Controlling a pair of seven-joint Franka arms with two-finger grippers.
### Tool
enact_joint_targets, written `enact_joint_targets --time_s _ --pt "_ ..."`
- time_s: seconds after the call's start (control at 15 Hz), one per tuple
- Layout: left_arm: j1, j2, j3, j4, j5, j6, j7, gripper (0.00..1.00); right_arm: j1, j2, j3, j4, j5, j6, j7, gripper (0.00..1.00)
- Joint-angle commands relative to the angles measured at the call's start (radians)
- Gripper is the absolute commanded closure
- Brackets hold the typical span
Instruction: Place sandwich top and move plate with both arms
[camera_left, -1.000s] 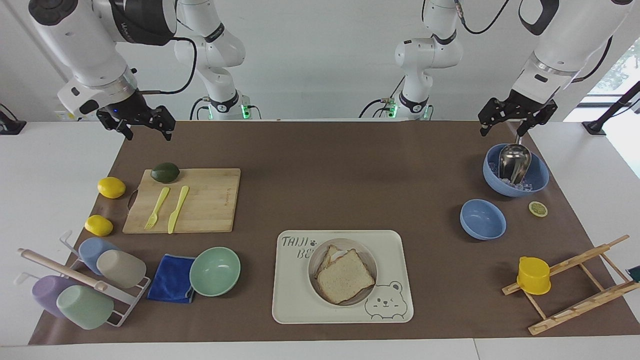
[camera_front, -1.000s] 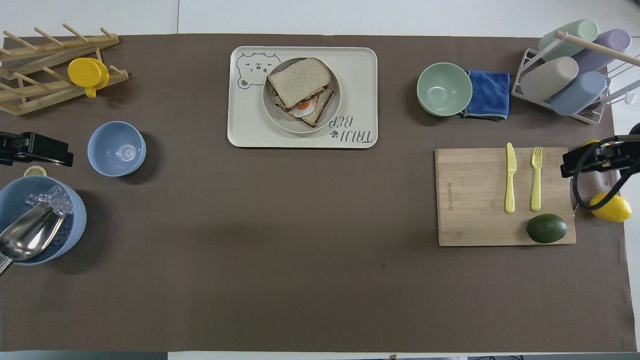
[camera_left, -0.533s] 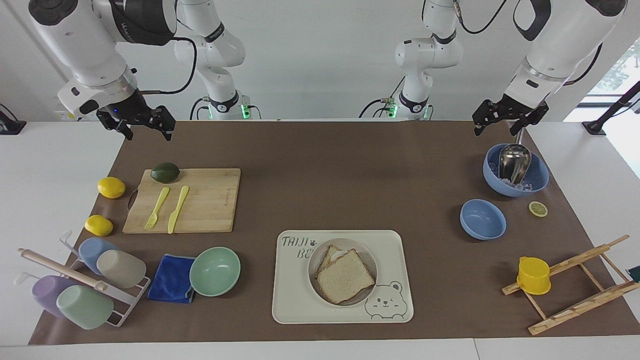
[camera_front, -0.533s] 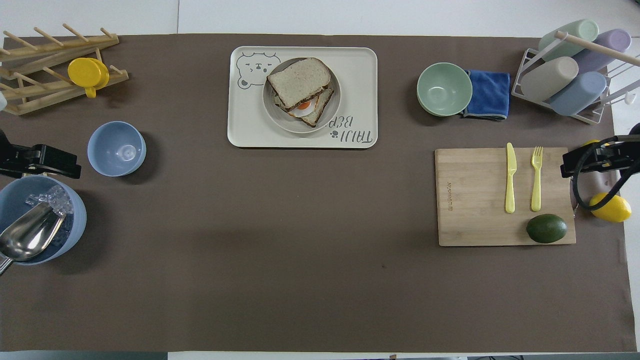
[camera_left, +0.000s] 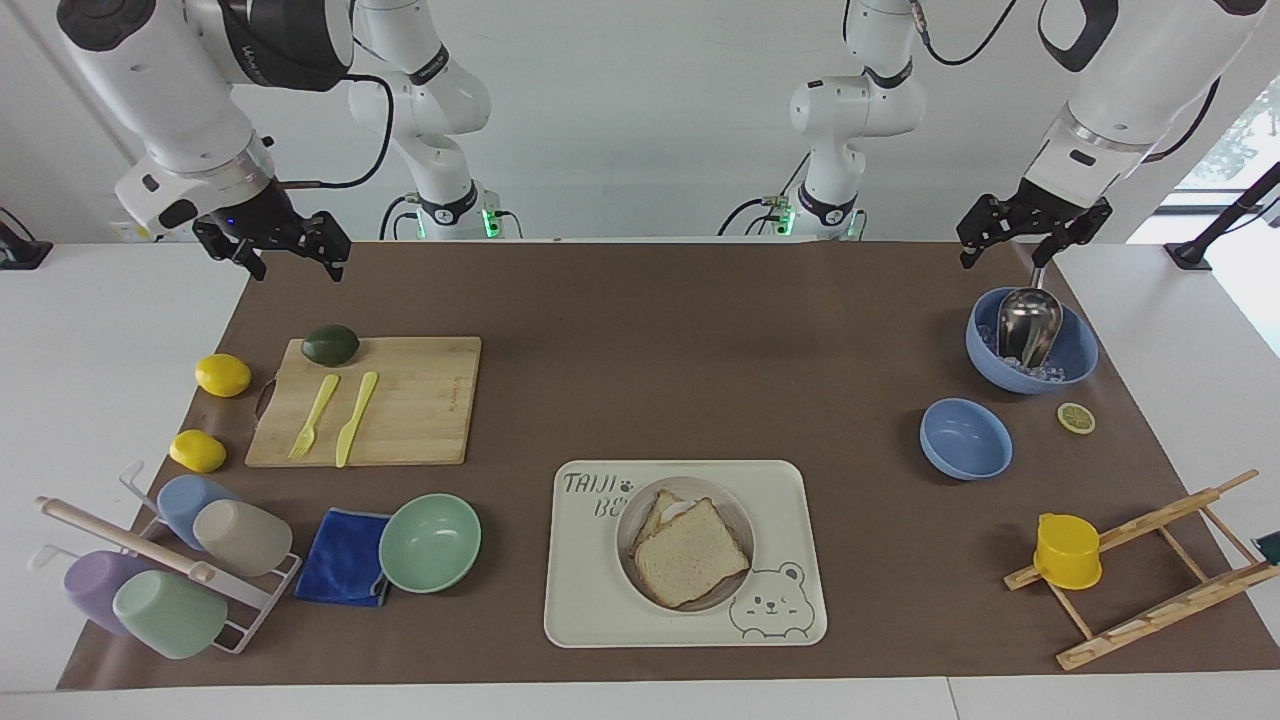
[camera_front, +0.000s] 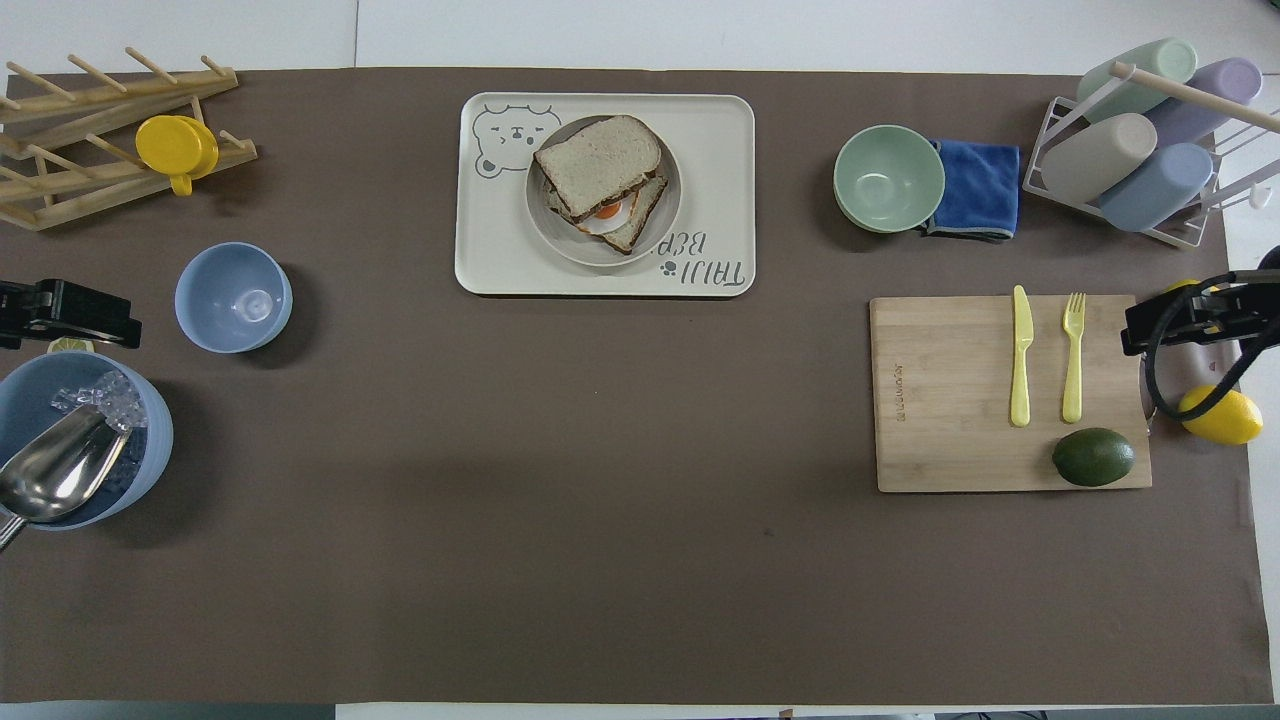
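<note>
The sandwich top (camera_left: 690, 552) lies slightly askew on the egg toast (camera_left: 660, 508), on the round plate (camera_left: 630, 562). The plate sits on the cream bear tray (camera_left: 590, 590), at the table's edge farthest from the robots. In the overhead view the sandwich top (camera_front: 598, 160) covers most of the egg toast (camera_front: 612, 213) on the plate (camera_front: 556, 232). My left gripper (camera_left: 1003, 258) hangs open and empty above the mat's edge by the ice bowl (camera_left: 1030, 340). My right gripper (camera_left: 290, 262) hangs open and empty above the mat's corner near the avocado (camera_left: 331, 344). Both are well away from the plate.
A small blue bowl (camera_left: 965, 438), lemon slice (camera_left: 1076, 417) and wooden rack with a yellow cup (camera_left: 1067, 550) are toward the left arm's end. Toward the right arm's end are a chopping board (camera_left: 400, 400) with fork and knife, two lemons, a mint bowl (camera_left: 430, 542), a blue cloth and a cup rack.
My left gripper shifted a little toward the table's middle and came back to about where it was. My right arm, the sandwich and the plate have not moved.
</note>
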Motion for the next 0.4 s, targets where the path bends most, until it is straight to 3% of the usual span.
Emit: enact_joint_targets --time_s 0.0,0.33 --pt "-0.023 0.005 0.019 0.012 0.008 0.009 -0.011 0.0 -0.019 -0.023 0.01 -0.022 0.022 -0.001 -0.026 0.0" --pt "-0.011 0.001 0.019 0.009 -0.004 0.01 -0.011 0.0 -0.019 -0.021 0.01 -0.022 0.022 -0.001 -0.026 0.0"
